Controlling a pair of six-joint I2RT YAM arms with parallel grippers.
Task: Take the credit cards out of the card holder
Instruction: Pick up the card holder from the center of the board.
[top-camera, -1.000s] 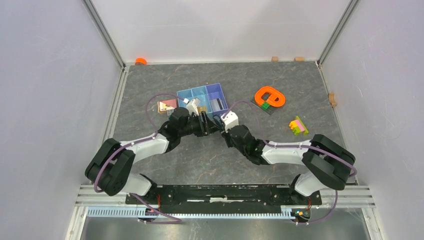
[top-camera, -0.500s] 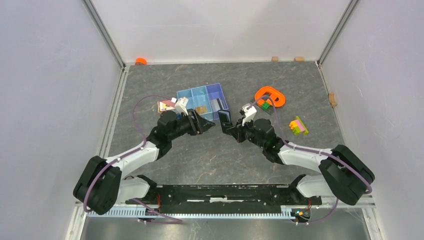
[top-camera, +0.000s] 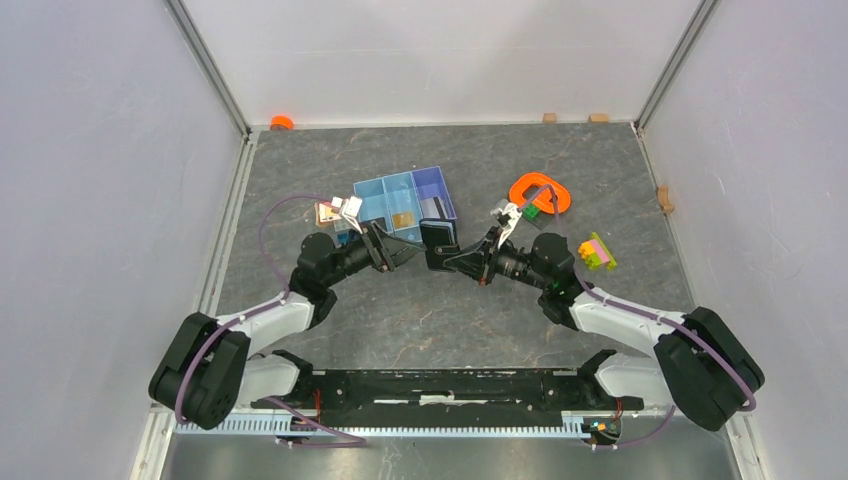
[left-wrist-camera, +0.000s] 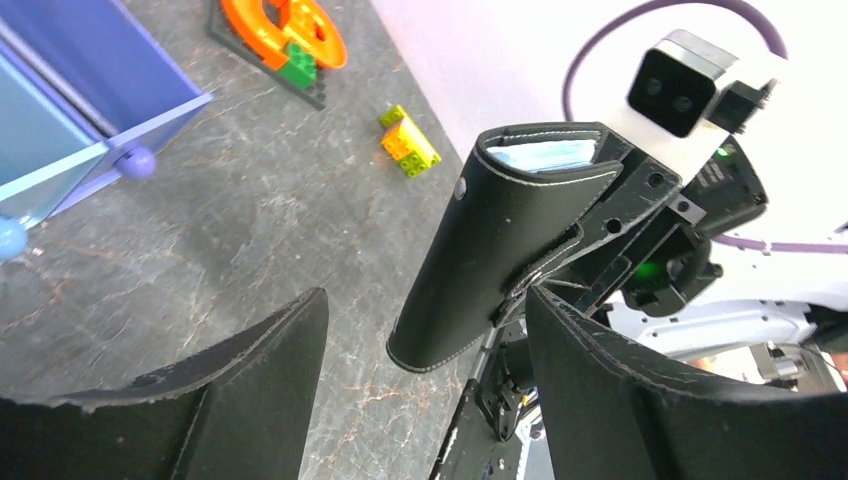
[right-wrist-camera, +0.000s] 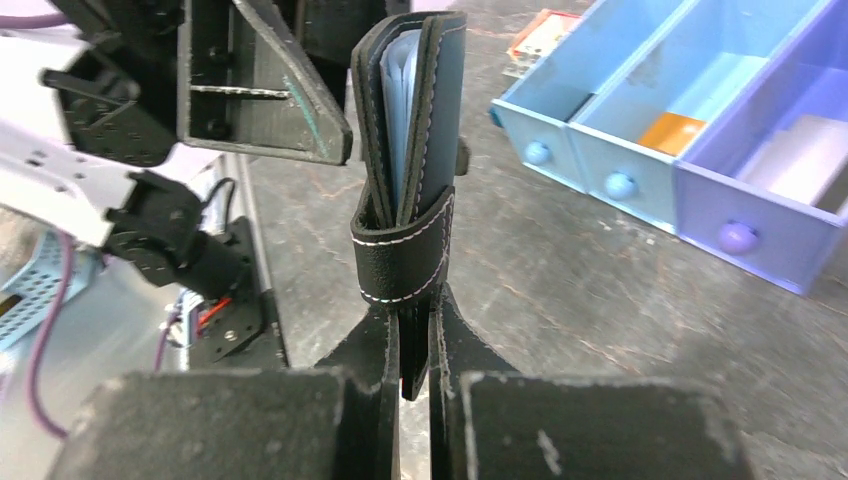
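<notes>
R tool (right-wrist-camera: 411, 335) pinching card holder (right-wrist-camera: 440, 130), folded, insides mostly hidden

left gripper (top-camera: 402, 250) spread, right gripper (top-camera: 460, 263) clamped

Tally on the counter (top-camera: 420, 320)
One wallet (top-camera: 440, 238), one three-bin blue tray (top-camera: 372, 195), one orange ring (top-camera: 557, 200), one brick cluster (top-camera: 596, 251), one small box (top-camera: 329, 212), one orange cap (top-camera: 282, 122), three tan blocks (top-camera: 549, 117).
</notes>
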